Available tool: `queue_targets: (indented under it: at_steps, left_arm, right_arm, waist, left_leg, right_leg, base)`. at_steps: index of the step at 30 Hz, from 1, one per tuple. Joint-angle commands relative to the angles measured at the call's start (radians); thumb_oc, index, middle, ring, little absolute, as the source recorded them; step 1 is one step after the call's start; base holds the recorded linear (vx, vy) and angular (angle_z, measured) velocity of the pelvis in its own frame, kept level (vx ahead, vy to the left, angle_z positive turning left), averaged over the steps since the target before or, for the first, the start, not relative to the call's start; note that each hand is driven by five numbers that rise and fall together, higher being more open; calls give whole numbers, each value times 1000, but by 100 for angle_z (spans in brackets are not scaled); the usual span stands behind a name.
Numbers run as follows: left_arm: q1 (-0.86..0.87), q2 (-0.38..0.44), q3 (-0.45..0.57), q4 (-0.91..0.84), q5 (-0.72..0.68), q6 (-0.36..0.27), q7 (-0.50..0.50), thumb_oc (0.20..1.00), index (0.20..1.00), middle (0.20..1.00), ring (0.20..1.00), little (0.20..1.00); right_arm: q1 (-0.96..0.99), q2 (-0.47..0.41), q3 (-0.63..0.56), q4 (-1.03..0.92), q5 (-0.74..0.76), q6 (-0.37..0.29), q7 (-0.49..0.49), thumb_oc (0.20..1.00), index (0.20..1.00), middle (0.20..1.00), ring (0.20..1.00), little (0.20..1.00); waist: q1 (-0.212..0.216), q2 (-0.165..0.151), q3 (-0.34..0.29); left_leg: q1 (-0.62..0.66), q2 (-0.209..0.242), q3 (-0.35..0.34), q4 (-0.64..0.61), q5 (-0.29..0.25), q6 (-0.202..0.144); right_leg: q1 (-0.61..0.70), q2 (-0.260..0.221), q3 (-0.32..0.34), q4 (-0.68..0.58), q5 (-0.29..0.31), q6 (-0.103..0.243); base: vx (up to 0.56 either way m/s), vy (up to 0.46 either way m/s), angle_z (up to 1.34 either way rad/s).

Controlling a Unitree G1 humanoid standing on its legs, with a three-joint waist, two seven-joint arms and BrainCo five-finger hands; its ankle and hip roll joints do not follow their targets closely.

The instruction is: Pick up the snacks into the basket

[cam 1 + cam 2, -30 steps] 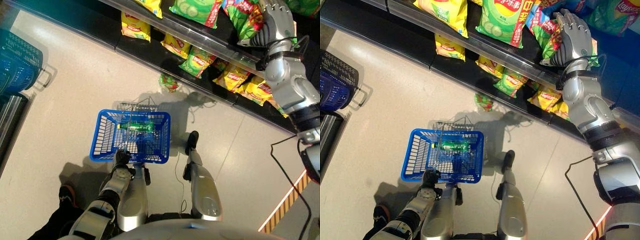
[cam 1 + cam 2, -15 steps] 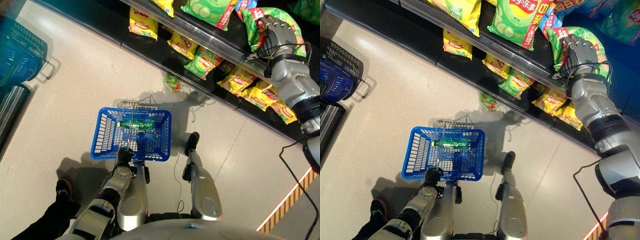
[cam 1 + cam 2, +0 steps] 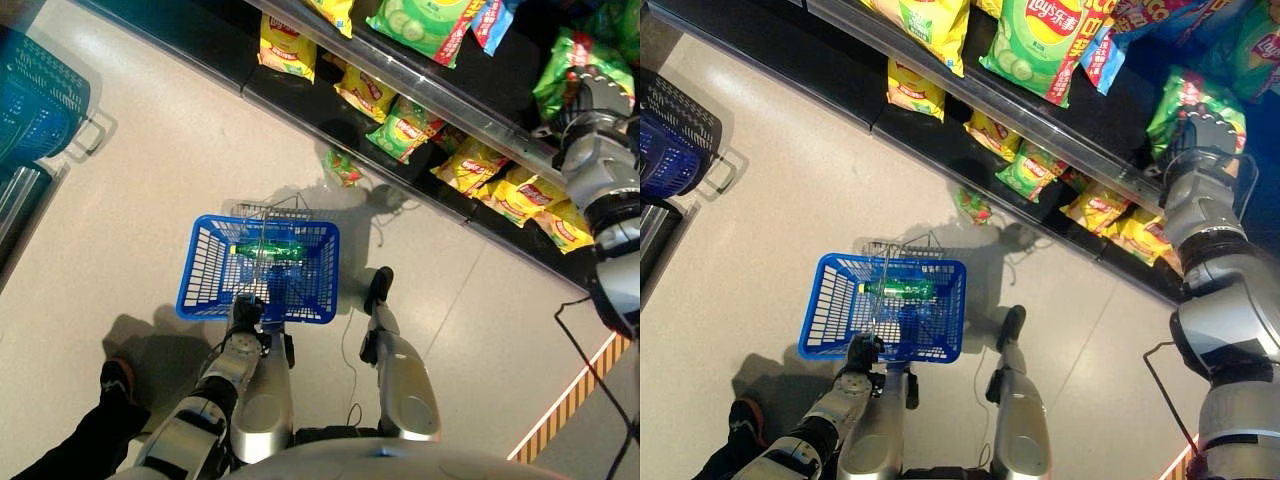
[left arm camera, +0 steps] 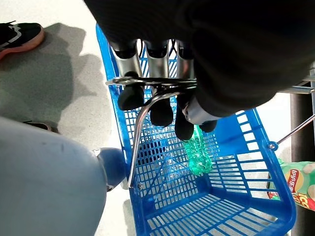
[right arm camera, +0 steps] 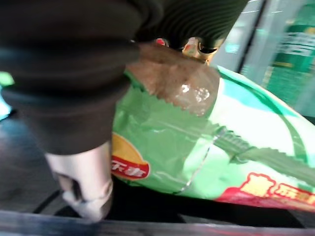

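Robot reaches for a snack bag at the shelf

Its right hand is starting to close on a green snack bag; the left hand curls round the blue basket handle.

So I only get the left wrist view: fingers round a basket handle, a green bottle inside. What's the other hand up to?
Observer: The right hand is up at the shelf, still open around a green bag.
Operator: Are there other snacks there?
Observer: Yes, yellow bags sit on the level below.
Operator: Anything else around?
Observer: Spare baskets are stacked on the floor, far to the robot's left.
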Motion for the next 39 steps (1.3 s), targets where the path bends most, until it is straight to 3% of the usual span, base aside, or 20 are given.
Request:
queue_targets:
  at_steps: [1, 8, 19, 25, 29, 31, 32, 39]
  left_arm:
    - [68, -19, -51, 28, -26, -10, 2, 200, 200, 200, 200, 200]
    - [51, -40, -53, 38, -36, -15, 7, 200, 200, 200, 200, 200]
    - [33, -56, -27, 78, -37, -12, 38, 200, 200, 200, 200, 200]
    - [25, -61, 53, 74, -54, -11, 85, 200, 200, 200, 200, 200]
    - [46, -38, 113, -26, -42, -14, 108, 200, 200, 200, 200, 200]
    - [52, -28, 129, -56, -37, -18, 111, 200, 200, 200, 200, 200]
    - [77, -3, 173, -146, -31, -26, 114, 200, 200, 200, 200, 200]
    - [125, 30, 216, -251, -7, -38, 95, 200, 200, 200, 200, 200]
  right_arm:
    - [-49, -13, 27, 108, 27, 42, 0, 200, 200, 200, 200, 200]
    - [-17, 21, -11, 64, 51, 24, -33, 200, 200, 200, 200, 200]
    - [82, 81, -70, -79, 91, -2, -91, 200, 200, 200, 200, 200]
    - [316, 136, -244, -464, 186, -40, -166, 200, 200, 200, 200, 200]
    - [592, 238, -421, -781, 315, -128, -190, 200, 200, 200, 200, 200]
    - [662, 263, -454, -853, 350, -157, -176, 200, 200, 200, 200, 200]
    - [827, 314, -507, -1025, 402, -217, -122, 200, 200, 200, 200, 200]
    - [1037, 328, -559, -1284, 453, -281, -8, 200, 200, 200, 200, 200]
  waist:
    - [24, 21, 17]
    - [23, 40, 22]
    - [4, 35, 19]
    - [-21, 26, 20]
    - [-41, 29, 25]
    - [-45, 28, 27]
    - [-58, 30, 27]
    - [-79, 19, 27]
  left_leg:
    - [-38, -22, -21, 27, -43, -7]
    - [-47, -31, -32, 16, -34, -7]
    - [-43, -29, -24, 15, -38, -5]
    - [-37, -23, -13, 15, -40, -3]
    - [-34, -19, -7, 16, -40, -2]
    - [-35, -18, -5, 17, -39, -3]
    - [-37, -15, 0, 15, -35, -3]
    - [-29, -13, 12, 20, -35, -3]
  right_leg:
    - [-3, -72, 32, 51, 10, 125]
    - [-7, -78, 26, 50, 9, 126]
    - [-16, -79, 39, 51, 10, 125]
    - [-22, -77, 49, 54, 10, 123]
    - [-27, -78, 49, 57, 6, 122]
    - [-28, -79, 47, 58, 5, 122]
    - [-33, -77, 46, 61, 2, 121]
    - [-33, -72, 53, 64, 0, 120]
  base:
    - [0, 0, 0]
    - [-2, 2, 2]
    - [0, 1, 1]
    - [0, 0, 0]
    - [-9, -18, -12]
    - [-18, -24, -6]
    - [-16, -18, -9]
    - [-14, -11, -7]
